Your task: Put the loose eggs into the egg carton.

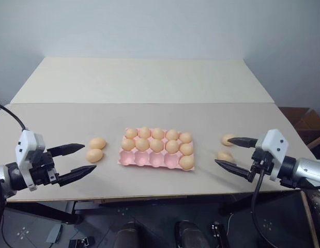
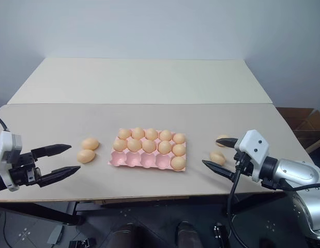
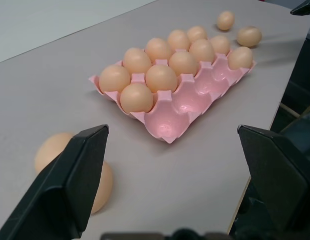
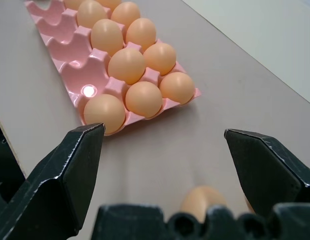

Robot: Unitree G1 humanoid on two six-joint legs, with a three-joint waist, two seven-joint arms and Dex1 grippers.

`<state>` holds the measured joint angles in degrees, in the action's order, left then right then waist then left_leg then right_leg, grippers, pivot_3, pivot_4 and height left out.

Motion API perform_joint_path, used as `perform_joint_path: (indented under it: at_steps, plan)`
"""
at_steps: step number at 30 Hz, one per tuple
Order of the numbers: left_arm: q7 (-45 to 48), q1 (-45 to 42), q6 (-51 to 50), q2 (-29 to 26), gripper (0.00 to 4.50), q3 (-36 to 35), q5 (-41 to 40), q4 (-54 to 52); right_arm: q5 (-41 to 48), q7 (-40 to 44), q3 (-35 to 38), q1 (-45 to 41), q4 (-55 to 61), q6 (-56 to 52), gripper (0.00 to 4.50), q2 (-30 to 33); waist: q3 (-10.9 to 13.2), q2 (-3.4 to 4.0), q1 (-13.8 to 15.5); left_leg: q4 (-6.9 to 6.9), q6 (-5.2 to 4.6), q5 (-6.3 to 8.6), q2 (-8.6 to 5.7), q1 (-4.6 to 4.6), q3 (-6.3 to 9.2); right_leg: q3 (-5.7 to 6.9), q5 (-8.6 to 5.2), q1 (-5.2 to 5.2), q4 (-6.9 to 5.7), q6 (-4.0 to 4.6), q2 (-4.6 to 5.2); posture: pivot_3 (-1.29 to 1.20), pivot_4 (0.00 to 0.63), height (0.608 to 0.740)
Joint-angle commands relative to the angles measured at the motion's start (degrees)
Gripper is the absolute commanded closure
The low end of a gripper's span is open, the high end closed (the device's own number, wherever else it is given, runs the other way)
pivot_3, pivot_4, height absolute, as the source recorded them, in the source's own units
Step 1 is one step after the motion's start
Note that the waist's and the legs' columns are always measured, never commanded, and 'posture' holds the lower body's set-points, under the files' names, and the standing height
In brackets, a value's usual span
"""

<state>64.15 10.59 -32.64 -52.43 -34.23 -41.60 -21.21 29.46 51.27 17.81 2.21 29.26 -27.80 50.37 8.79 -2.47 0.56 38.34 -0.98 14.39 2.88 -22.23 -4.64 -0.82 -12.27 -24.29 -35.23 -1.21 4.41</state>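
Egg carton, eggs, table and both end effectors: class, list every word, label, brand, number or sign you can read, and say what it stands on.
None: no readable text on the egg carton, the loose eggs, the table, the left end effector or the right end effector.

Two arms, each ending in a white, boxy wrist housing over black fittings, with a left claw [image 1: 77,162] and a right claw [image 1: 236,153] of two long, black, tapering fingers apiece. Silver-grey, rounded metal forearm on the right, black cable looping down beneath it; another thin black cable arching up behind the left wrist. Close up, flat, wedge-shaped black fingers [image 3: 69,185] with matte faces and blunt, squared tips.
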Motion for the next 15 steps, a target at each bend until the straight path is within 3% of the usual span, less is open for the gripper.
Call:
perform_joint_path:
  at_steps: [1,7,15]
  plan:
    - [-0.44,-0.96,0.65,-0.87,0.01,-1.61,0.07,0.69,0.56,0.89,3.45,0.69,0.52,0.31,0.0,1.33,0.0,0.0,0.01,0.0,0.0,0.0,0.0,0.0,0.0,0.0,0.0,0.0,0.0,0.0,0.0,0.0,0.15,0.74]
    - [2.42,-1.7,-1.26,-1.79,0.01,-1.6,-3.4,0.06,-3.2,-0.59,0.49,0.72,-2.7,-0.47,0.0,2.02,-0.01,-0.01,0.0,0.0,0.0,0.0,-0.01,0.0,-0.01,-0.01,0.0,0.01,0.01,-0.01,0.01,0.0,0.15,0.74]
    - [6.02,-2.98,-0.06,-2.58,0.01,0.29,-3.46,0.14,-12.38,-6.05,-10.91,-6.96,-11.98,-5.19,0.0,1.78,-0.01,0.02,-0.43,0.0,0.0,0.0,-0.01,0.01,-0.06,-0.04,-0.03,-0.04,-0.06,0.07,0.0,0.0,0.15,0.74]
